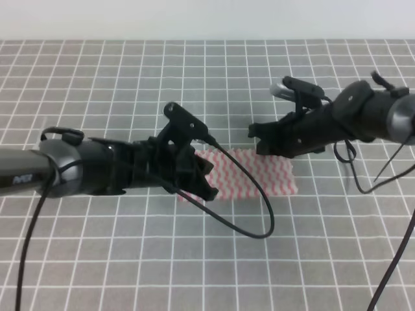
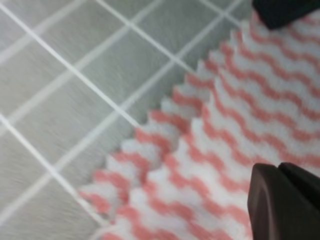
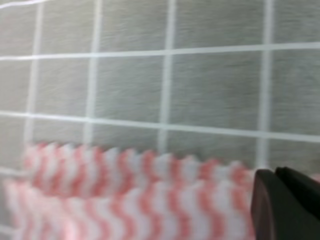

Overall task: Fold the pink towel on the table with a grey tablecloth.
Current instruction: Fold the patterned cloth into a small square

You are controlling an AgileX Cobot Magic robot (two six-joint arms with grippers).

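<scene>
The pink towel (image 1: 259, 175) lies on the table with a grey tablecloth (image 1: 130, 259), near the middle. Its zigzag edges show two layers in the left wrist view (image 2: 240, 120) and the right wrist view (image 3: 125, 200). My left gripper (image 1: 206, 178) is open over the towel's left end, with one finger (image 2: 280, 205) low and the other at the top of the left wrist view. My right gripper (image 1: 261, 139) hovers open just above the towel's far right edge. Only one of its fingers (image 3: 285, 205) shows in the right wrist view. Neither gripper holds the cloth.
A black cable (image 1: 259, 220) loops from the left arm across the towel's front edge onto the tablecloth. More cables (image 1: 363, 184) hang from the right arm at the right. A white wall (image 1: 207, 19) bounds the far edge of the table.
</scene>
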